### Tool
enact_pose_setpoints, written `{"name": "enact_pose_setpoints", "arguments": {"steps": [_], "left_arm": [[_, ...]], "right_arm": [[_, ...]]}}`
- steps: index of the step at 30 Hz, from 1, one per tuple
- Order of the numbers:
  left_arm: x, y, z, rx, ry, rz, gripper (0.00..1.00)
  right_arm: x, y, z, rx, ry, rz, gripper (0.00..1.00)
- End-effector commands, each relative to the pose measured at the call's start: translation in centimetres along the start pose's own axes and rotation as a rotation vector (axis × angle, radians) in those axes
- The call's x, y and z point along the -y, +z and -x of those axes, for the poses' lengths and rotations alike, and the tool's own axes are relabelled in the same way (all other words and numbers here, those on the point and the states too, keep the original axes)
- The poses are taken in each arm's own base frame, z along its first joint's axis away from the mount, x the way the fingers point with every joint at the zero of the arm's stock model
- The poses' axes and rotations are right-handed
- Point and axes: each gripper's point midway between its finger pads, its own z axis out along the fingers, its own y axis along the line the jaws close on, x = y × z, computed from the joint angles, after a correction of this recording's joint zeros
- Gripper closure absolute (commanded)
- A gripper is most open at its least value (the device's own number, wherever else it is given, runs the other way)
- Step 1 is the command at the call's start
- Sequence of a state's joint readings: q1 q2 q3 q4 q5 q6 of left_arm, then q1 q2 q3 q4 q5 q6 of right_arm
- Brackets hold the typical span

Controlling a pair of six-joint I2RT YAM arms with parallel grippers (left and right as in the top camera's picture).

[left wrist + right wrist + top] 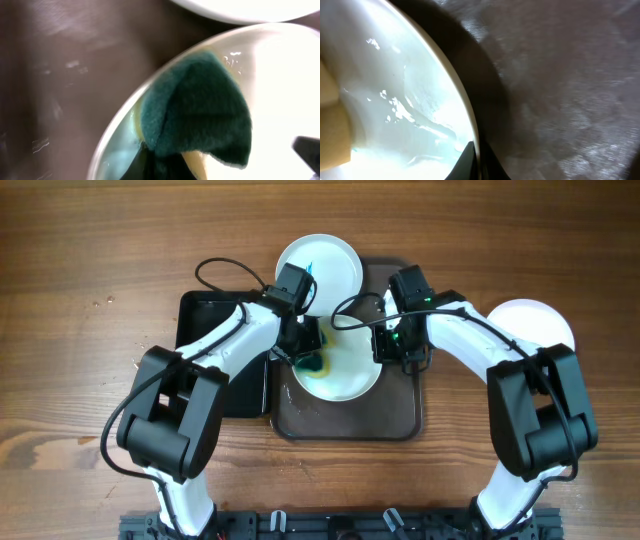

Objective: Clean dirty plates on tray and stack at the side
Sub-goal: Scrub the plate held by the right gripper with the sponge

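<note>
Sponge [313, 364] on plate [350, 378] on tray [350, 422]; 2nd plate [335, 265] behind, 3rd plate [535, 320] right.

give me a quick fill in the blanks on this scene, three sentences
The left pincer presses a ____ scouring sponge onto the round white plate on the brown rectangular tray.
The right pincer holds that plate by its ____.
The black rectangular tray lies beneath the ____ arm.
Missing words: green; rim; left

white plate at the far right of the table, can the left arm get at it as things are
Probably not. The white plate lies past the right arm, which spans the gap between them, and the left gripper is busy holding the sponge.
</note>
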State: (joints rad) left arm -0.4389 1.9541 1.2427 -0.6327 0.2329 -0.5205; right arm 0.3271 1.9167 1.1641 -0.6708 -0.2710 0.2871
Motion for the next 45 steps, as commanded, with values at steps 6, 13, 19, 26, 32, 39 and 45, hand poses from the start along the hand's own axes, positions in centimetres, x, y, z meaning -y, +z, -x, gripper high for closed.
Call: {"name": "enact_pose_setpoints", "arguments": {"steps": [6,13,19,26,32,39,45], "left_arm": [[6.6,4.8,-7.5,-0.231,0.148,-0.248,0.96],[1.4,4.1,-6.7,-0.230,0.053,-0.047,0.96],[-6.1,-1.0,-2.8,-0.038,-0.006,0.286,0.96],[-2.2,-0.1,-3.9,-0.036,0.049,0.182,0.96],[7.5,2.7,-8.6,-0.226,0.157,-0.226,0.96],[10.4,2.2,-10.4,-0.313,0.179,-0.378,0.96],[6.6,3.4,-9.5,-0.244,0.168,-0.164,0.96]], "right_arm": [[1.8,0.5,0.3,0.002,0.019,-0.076,0.96],[1.8,0.5,0.2,-0.001,0.020,-0.077,0.96],[1.8,0.5,0.2,0.000,0.020,-0.076,0.96],[1.7,0.5,0.3,0.001,0.024,-0.072,0.96],[1.7,0.5,0.3,0.001,0.025,-0.072,0.96],[1.7,0.5,0.3,0.001,0.028,-0.072,0.96],[1.7,0.5,0.2,0.000,0.028,-0.072,0.96]]}}
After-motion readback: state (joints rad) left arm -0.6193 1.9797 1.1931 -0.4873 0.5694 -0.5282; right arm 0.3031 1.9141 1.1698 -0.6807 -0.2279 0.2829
